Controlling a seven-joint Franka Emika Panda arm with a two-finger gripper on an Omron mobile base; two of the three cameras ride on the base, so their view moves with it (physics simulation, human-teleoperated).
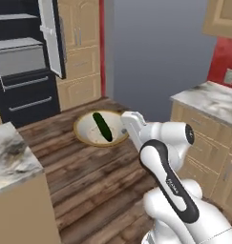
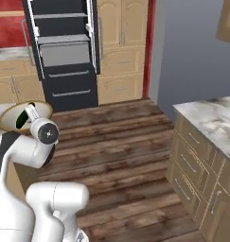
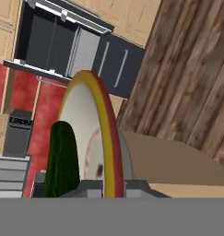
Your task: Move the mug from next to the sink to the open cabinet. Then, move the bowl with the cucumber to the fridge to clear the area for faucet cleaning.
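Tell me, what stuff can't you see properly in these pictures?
- Hand: in the left base view, its fingers hide behind the bowl rim and the white wrist.
- Bowl: in the right base view, the arm covers its lower part.
- Cucumber: in the hand view, its lower end is cut off.

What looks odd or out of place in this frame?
Nothing spilled or damaged. The bowl hangs in mid-air above the wooden floor, held at its rim by the gripper, cucumber inside; the fridge stands open.

Even, soft, shadowless rendered light
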